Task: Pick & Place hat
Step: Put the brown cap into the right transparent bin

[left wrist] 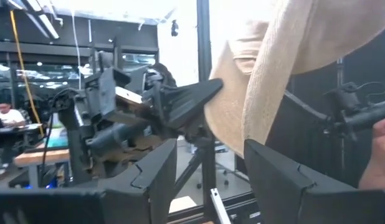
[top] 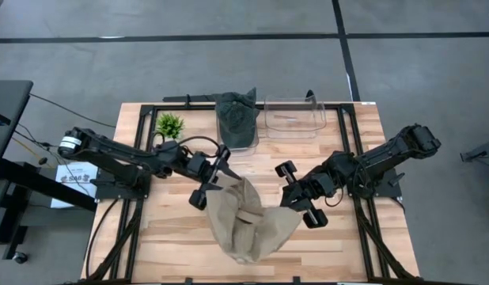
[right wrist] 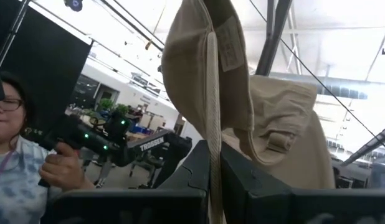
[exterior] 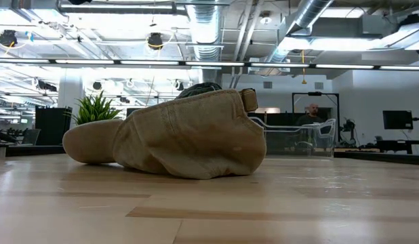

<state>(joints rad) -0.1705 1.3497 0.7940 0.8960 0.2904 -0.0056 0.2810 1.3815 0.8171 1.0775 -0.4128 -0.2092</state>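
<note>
From above we see the tan hat (top: 248, 221) held up above the wooden bench (top: 173, 241) in the lower middle of the frame, spread between our two arms. The left gripper (top: 216, 176) sits at the hat's upper left corner, and in the left wrist view its fingers (left wrist: 276, 180) stand well apart with the hat's tan cloth (left wrist: 273, 81) hanging down between them; we cannot tell whether they press on it. The right gripper (top: 294, 204) sits at the hat's right edge, and in the right wrist view its fingers (right wrist: 248, 183) are closed together on a fold of the hat's rim (right wrist: 211, 124), the cloth rising straight up out of them. In the low view another tan hat (exterior: 175, 135) fills the middle of the frame, resting on the bench with its brim pointing toward the left and a strap buckle (exterior: 249, 99) at its upper right. Toward the top middle of the high view a dark green hat (top: 236, 119) lies in a clear plastic bin (top: 295, 117), just beside another clear bin to its right, both well apart from the tan hat. A small green plant (top: 170, 124) stands in the upper left part of the bench, and it also shows at the left of the low view behind the brim (exterior: 95, 108). A person holding a dark device (right wrist: 21, 155) appears at the left edge of the right wrist view, beyond the bench.
</note>
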